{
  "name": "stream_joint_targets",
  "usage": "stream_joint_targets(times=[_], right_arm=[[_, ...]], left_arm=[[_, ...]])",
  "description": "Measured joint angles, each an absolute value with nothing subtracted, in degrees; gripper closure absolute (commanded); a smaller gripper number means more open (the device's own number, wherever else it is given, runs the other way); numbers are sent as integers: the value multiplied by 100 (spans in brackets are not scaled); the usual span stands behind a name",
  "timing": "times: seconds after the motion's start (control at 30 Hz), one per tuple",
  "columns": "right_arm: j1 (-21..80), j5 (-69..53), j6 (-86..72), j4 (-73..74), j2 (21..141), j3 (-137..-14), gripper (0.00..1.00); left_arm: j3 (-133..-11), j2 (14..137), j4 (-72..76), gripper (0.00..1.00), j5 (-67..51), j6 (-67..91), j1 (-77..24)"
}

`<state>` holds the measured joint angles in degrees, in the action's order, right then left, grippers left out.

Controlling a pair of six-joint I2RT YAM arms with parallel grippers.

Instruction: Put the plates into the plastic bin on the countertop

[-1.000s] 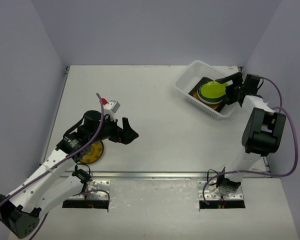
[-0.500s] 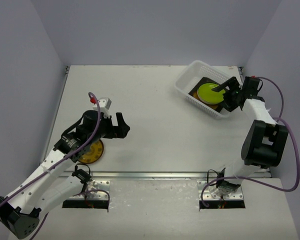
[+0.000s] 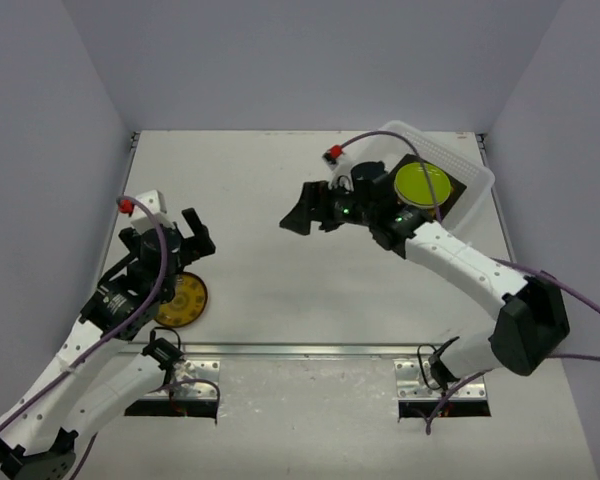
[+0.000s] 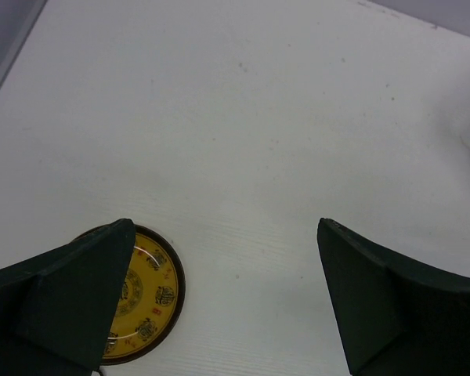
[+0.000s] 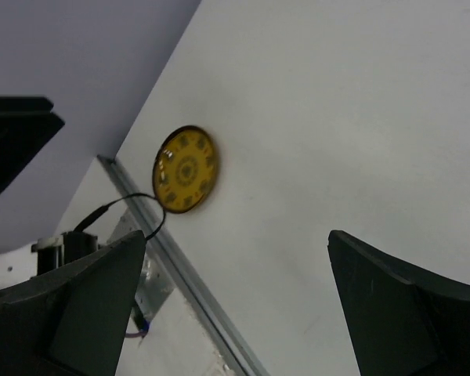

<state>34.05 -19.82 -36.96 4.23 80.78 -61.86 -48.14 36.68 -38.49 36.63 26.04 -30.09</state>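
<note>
Your left gripper [image 4: 225,235] is spread wide with nothing between the fingers. It hangs over bare countertop [image 3: 270,180] at the left side, pointing down and away from the base. The yellow-brown plate [image 4: 145,294] sits just beside and below its left finger, not touching it as far as the wrist view shows.

That plate lies flat and face up, near the metal front edge [image 3: 300,349] on the left. It is round, so it has no long axis. It has a dark rim and a ring of dark marks around a centre medallion. The marks are too small to read as writing.

Your right gripper [image 3: 305,212] is also spread wide and holds nothing. It is over the middle of the table and points left, well apart from the yellow-brown plate, which shows far off in its wrist view.

Behind that arm, at the far right corner, is the plastic bin [image 3: 410,126]. It is turned at an angle to the table edges, and the arm hides its near side. Inside it the lime green plate [image 3: 424,184] lies flat on top of a dark square plate [image 3: 464,190], whose corners point diagonally. No labels show on the bin.
</note>
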Motion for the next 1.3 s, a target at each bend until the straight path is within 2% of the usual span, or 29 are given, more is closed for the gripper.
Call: stream_joint_targets(times=[0.17, 0.2, 0.37, 0.53, 0.63, 0.83, 0.87, 0.93, 1.1, 1.3], right_arm=[[4976, -2123, -3848, -438, 9707, -6402, 5], [5199, -2135, -3923, -494, 10201, -6590, 9], [5801, -2148, -4439, -769, 12045, -7295, 16], [5852, -2211, -4947, -1140, 12817, -8057, 44], [5852, -2112, -5198, -1248, 13179, -8360, 50], [5852, -1961, -5863, -1588, 13704, -8809, 71], [5852, -1957, -5935, -1625, 13772, -8872, 77], [5851, -1961, -6066, -1656, 13946, -9068, 100], [5844, -1958, -6349, -1821, 14164, -9222, 100], [5580, -1720, -6259, -1615, 13052, -7800, 100]], left_arm=[[-4790, 2861, -3946, 0, 4175, 2799, -3006], [-4790, 2621, -3945, 0, 4261, 2844, -3004], [-4788, 1924, -3960, 0, 4537, 2940, -3004], [-4746, 1719, -3932, 0, 4597, 2942, -3004], [-4738, 1715, -3928, 0, 4592, 2939, -3004], [-4727, 1721, -3925, 0, 4586, 2937, -3004], [-4722, 1721, -3926, 0, 4584, 2933, -3004], [-4715, 1721, -3925, 0, 4580, 2919, -3004], [-4713, 1730, -3917, 0, 4547, 2879, -3004], [-4699, 1805, -3849, 0, 4447, 2828, -3004]])
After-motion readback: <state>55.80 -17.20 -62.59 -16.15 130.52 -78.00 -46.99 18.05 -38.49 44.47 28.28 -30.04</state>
